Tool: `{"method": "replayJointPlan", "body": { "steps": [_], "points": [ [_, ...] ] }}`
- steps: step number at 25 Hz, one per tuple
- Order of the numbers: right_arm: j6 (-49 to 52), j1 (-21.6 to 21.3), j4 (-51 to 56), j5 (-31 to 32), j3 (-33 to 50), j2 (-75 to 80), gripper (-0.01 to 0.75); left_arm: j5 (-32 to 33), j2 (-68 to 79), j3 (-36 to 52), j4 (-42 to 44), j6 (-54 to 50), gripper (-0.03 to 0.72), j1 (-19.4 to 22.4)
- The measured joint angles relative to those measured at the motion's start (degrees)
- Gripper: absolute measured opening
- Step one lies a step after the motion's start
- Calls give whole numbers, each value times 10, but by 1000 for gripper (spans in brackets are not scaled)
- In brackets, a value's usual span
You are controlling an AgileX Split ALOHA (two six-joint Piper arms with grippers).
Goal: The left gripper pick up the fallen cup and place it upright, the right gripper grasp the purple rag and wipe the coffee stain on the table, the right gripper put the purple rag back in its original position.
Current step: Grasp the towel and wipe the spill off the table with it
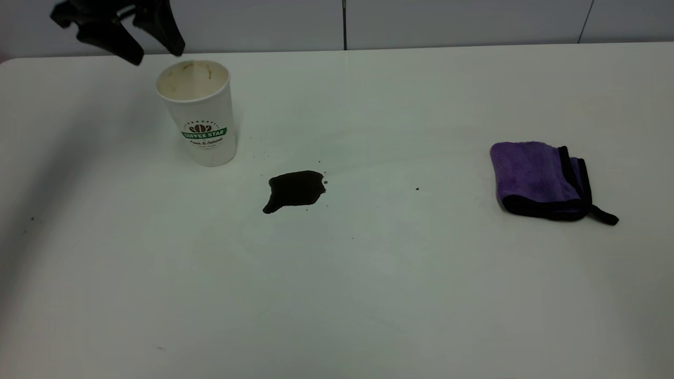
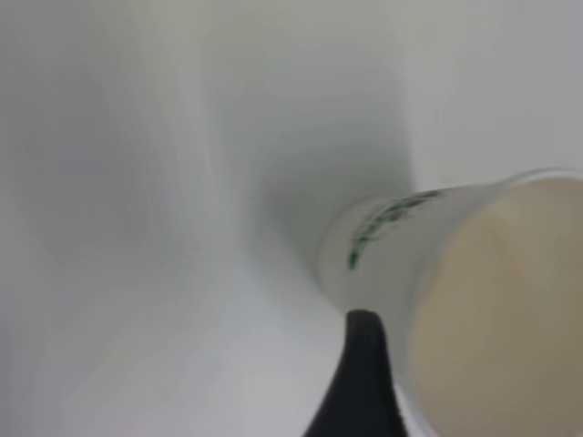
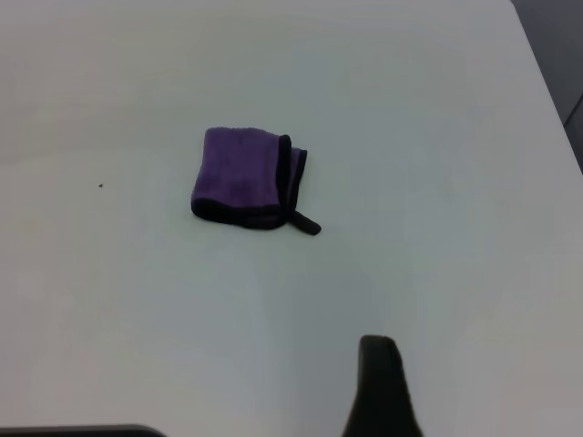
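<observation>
The cup (image 1: pixel 197 113) stands upright on the table (image 1: pixel 368 289) at the back left, its tan-stained inside showing. My left gripper (image 1: pixel 156 52) is open and empty, raised just above and to the left of the cup's rim, clear of it. In the left wrist view one black finger (image 2: pixel 364 373) shows beside the cup (image 2: pixel 492 300). The coffee stain (image 1: pixel 294 189) lies mid-table, to the right of the cup. The purple rag (image 1: pixel 539 179) lies folded at the right. The right gripper is out of the exterior view; its wrist view shows one finger (image 3: pixel 378 378) high above the rag (image 3: pixel 244 177), with bare table beside it.
A few tiny dark specks (image 1: pixel 417 188) lie around the stain. A grey wall (image 1: pixel 421 21) runs behind the table's far edge. The table's right edge (image 3: pixel 547 82) shows in the right wrist view.
</observation>
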Motion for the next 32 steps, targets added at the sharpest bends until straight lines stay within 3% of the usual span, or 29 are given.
{"method": "replayJointPlan", "body": {
  "steps": [2, 6, 15, 24, 32],
  "points": [
    [0, 0, 0, 0, 0, 0, 588, 20, -36, 0, 0, 9, 714, 0],
    [0, 0, 0, 0, 0, 0, 588, 74, -116, 0, 1, 35, 685, 0],
    [0, 0, 0, 0, 0, 0, 588, 253, -303, 0, 30, 44, 480, 0],
    [0, 0, 0, 0, 0, 0, 587, 253, -440, 14, 83, 2, 320, 0],
    [0, 0, 0, 0, 0, 0, 587, 253, -658, 209, 132, -77, 245, 0]
  ]
}}
